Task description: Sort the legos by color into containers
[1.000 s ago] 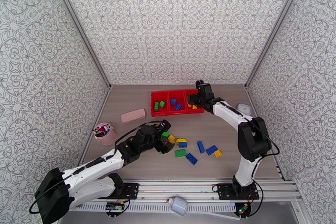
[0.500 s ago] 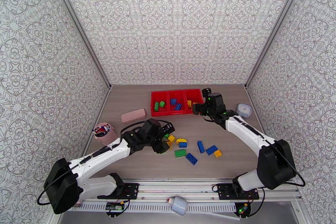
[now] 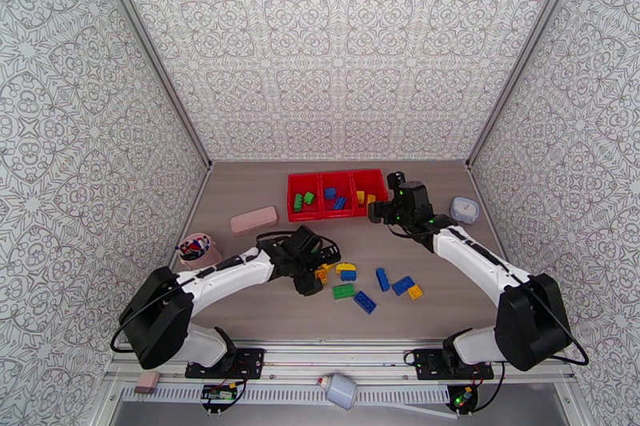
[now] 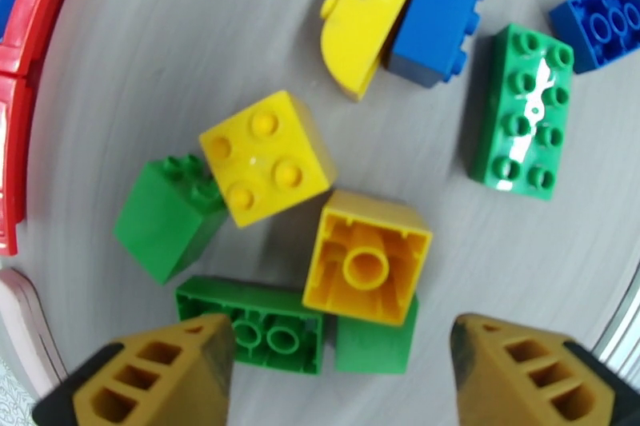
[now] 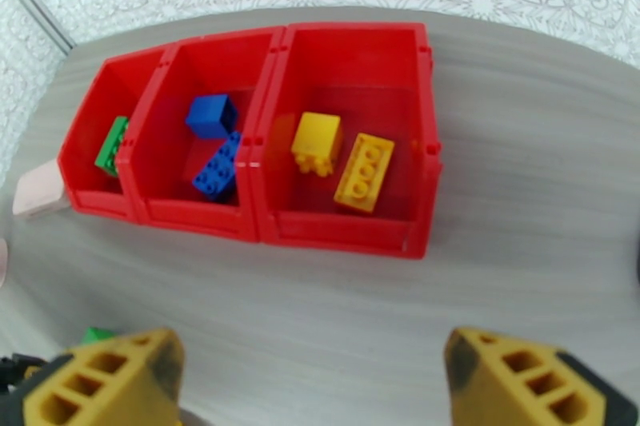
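Patterned walls on three sides, grey wood-grain desk [image 3: 256, 312] below.

- Containers [image 3: 337, 216]: red row of three joined bins, far middle of the desk. Left bin holds green legos [image 3: 302, 200], the middle bin blue legos [image 5: 216, 168], the right bin two yellow legos [image 5: 364, 172].
- Loose legos [image 3: 376, 288] are scattered on the near-middle desk, well apart from the bins.
- Left tool [image 4: 340, 356]: low over a tight cluster, fingers spread wide, nothing gripped. An overturned yellow brick [image 4: 366, 260] and an overturned green brick [image 4: 250, 324] lie between the fingertips. A studded yellow brick [image 4: 266, 157] touches a green cube [image 4: 168, 216] just beyond.
- Right tool [image 5: 312, 364]: above bare desk just in front of the right bin, fingers wide apart, empty.
- Pink cup [image 3: 198, 253] stands at the left edge and a white box [image 3: 465, 209] at the right.
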{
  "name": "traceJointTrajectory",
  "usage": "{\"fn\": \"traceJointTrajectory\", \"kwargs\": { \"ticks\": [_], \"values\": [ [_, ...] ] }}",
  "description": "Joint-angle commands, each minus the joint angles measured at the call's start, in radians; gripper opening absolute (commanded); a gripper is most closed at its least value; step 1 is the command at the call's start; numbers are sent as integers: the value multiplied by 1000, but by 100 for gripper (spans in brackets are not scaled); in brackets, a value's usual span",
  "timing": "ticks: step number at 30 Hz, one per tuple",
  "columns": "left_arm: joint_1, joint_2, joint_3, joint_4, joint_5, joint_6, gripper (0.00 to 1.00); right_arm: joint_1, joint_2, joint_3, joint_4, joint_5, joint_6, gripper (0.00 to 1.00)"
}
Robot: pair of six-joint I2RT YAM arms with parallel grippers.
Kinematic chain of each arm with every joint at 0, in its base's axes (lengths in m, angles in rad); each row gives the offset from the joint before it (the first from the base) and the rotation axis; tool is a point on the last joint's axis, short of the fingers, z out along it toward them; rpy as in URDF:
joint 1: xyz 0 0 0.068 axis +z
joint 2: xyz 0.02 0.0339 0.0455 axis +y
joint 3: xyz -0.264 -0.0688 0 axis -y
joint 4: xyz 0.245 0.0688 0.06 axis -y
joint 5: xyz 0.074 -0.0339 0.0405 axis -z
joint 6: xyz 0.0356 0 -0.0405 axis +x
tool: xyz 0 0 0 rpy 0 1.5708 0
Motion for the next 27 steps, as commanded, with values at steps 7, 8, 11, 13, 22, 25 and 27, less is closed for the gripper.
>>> {"fn": "traceJointTrajectory", "kwargs": {
  "ticks": [7,8,11,13,22,25,27],
  "values": [
    [11,109,72,26,75,15,69,-2,-36,-37,-5,0,-5,89],
    [12,120,75,24,82,12,68,-2,-37,-38,-5,3,-5,90],
    [14,148,93,14,102,5,65,-1,-40,-42,-6,10,-5,90],
    [15,160,98,9,106,0,62,-2,-42,-43,-9,17,-6,89],
    [25,163,98,-17,113,-13,48,-2,-52,-43,-16,24,-6,89],
    [27,157,97,-23,110,-16,43,-2,-58,-42,-17,24,-3,89],
    [27,147,94,-22,107,-17,40,-2,-63,-44,-17,21,0,89]
  ]
}}
